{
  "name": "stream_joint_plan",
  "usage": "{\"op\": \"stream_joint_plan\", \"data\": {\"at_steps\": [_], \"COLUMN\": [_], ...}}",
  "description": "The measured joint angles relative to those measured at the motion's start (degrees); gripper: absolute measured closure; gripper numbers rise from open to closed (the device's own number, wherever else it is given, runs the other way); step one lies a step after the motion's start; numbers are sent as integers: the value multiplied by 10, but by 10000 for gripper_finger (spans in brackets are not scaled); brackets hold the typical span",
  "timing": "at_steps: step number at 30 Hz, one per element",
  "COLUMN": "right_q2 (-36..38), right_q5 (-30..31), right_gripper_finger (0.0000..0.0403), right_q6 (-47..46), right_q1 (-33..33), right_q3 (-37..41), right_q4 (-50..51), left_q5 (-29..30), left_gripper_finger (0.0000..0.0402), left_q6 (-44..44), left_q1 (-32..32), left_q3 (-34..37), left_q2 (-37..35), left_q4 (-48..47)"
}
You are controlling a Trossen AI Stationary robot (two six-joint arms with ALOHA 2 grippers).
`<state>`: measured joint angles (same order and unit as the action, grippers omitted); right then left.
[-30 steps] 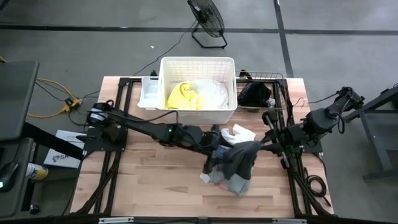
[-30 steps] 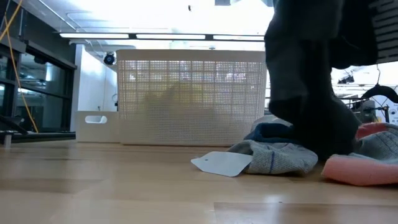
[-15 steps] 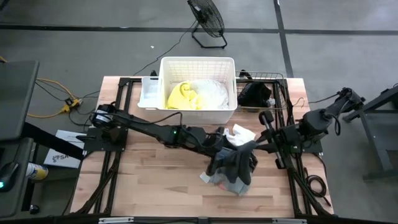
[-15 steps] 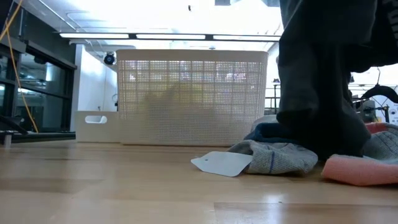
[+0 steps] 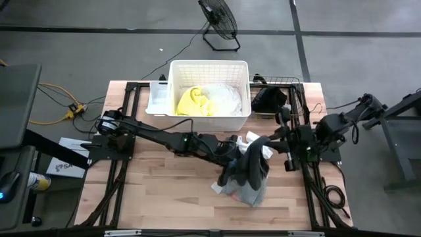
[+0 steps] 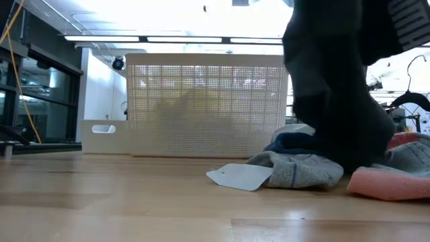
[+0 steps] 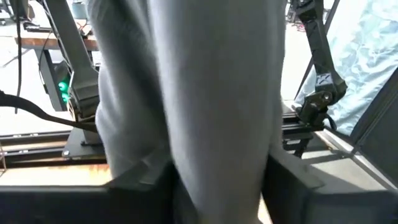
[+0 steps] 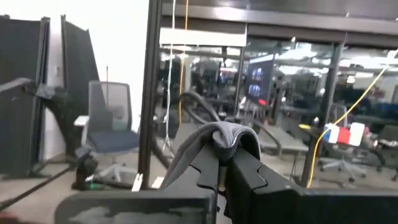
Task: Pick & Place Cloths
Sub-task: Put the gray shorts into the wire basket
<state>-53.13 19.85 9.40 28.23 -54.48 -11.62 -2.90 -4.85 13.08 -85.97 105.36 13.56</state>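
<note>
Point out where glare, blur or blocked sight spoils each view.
Low view: bright ceiling glare, dark grey cloth blocking the right. Left wrist view: the cloth fills it, blurred. Right wrist view: right gripper pinching the cloth, room backlit. High view: evenly lit.

both arms are dark, slim and jointed, built of black segments with bulkier housings at the joints. the left arm (image 5: 158,137) carries a small green light midway along. the right gripper (image 8: 222,167) has black, angular fingers with notched inner edges.
</note>
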Motion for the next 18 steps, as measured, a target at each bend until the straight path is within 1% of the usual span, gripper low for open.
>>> {"op": "stream_joint_plan", "data": {"at_steps": [4, 6, 7, 9, 11, 15, 18], "right_q2": [-38, -58, -66, -75, -78, -78, -77], "right_q5": [0, 0, 1, 2, 2, 31, 43], "right_gripper_finger": [399, 399, 399, 399, 399, 399, 399], "right_q6": [12, 14, 14, 14, 15, 15, 15], "right_q1": [-14, -22, -25, -27, -28, -31, -31], "right_q3": [0, 0, 0, 0, 0, 0, 0], "right_q4": [-25, -44, -52, -64, -67, -68, -75], "left_q5": [0, 0, 0, 8, 30, 90, 135], "left_gripper_finger": [322, 372, 386, 390, 394, 397, 398], "left_q6": [6, 19, 25, 33, 47, 77, 91], "left_q1": [0, 0, 0, 0, 0, 0, 0], "left_q3": [0, 0, 0, 0, 0, 1, 0], "left_q2": [0, -4, -10, -24, -43, -87, -123], "left_q4": [-13, -36, -56, -85, -134, -229, -277]}}
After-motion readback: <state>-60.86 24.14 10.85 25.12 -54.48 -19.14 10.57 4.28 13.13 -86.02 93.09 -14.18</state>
